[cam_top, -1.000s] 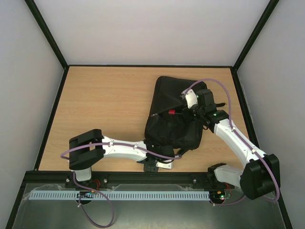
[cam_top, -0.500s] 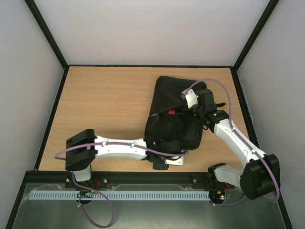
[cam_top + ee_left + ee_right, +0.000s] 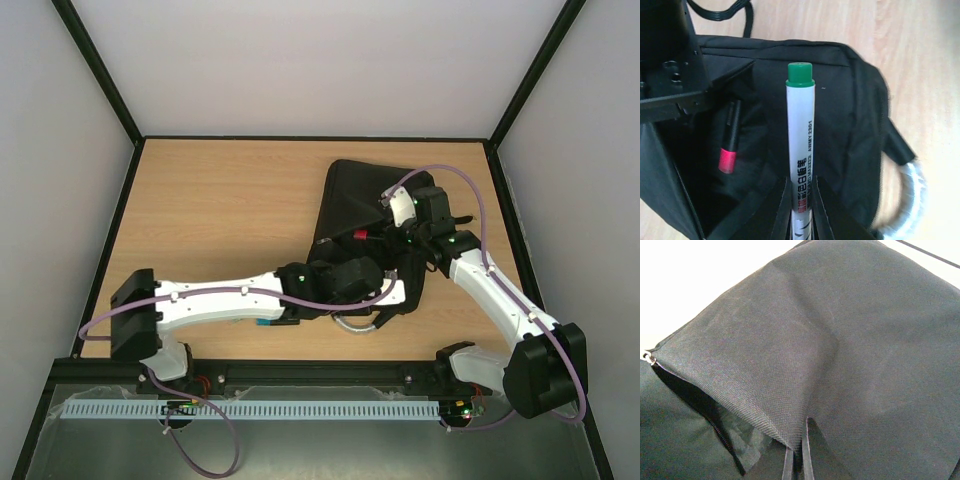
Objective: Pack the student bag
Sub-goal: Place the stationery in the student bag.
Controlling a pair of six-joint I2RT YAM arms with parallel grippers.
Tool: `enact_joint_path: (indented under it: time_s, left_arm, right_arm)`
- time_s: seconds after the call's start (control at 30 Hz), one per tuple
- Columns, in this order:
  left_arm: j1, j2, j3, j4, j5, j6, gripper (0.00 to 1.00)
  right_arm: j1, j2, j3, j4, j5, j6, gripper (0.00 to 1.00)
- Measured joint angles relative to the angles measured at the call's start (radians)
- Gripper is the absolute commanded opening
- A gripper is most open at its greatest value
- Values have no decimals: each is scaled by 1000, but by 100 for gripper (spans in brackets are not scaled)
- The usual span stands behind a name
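The student bag [image 3: 352, 195], black fabric, lies at the right of the table with its mouth held open. My right gripper [image 3: 796, 462] is shut on the edge of the bag's upper flap [image 3: 790, 380], lifting it. A marker with a red end [image 3: 728, 152] lies inside the open compartment and also shows from above as the red marker [image 3: 358, 236]. My left gripper [image 3: 802, 212] is shut on a white marker with a green cap [image 3: 800, 130], held over the bag's near part with the cap pointing away from me. The grey handle loop [image 3: 912, 192] sticks out at the bag's near end.
The wooden table [image 3: 220, 210] has a black raised border and pale walls on three sides. The right arm's black wrist [image 3: 667, 75] hangs over the far side of the bag's opening. A black strap [image 3: 725, 12] lies on the wood beyond the bag. A zipper pull [image 3: 647, 358] sits at the flap's left corner.
My left arm has swung from the table's front edge up over the bag's near part, carrying the green-capped marker. The right arm and the flap have stayed put.
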Motion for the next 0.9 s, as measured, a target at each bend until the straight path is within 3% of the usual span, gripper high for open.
enact_joint_path:
  time_s: [0.27, 0.63, 0.9]
  left_arm:
    - [85, 105, 10, 113, -31, 103, 4]
    - [129, 129, 9, 187, -23, 167, 4]
    - [168, 269, 9, 266, -34, 248, 4]
  right_arm:
    - [-5, 0, 0, 0, -6, 0, 1]
    - [-18, 0, 0, 0, -23, 0, 1]
    - [-23, 0, 0, -1, -43, -1, 1]
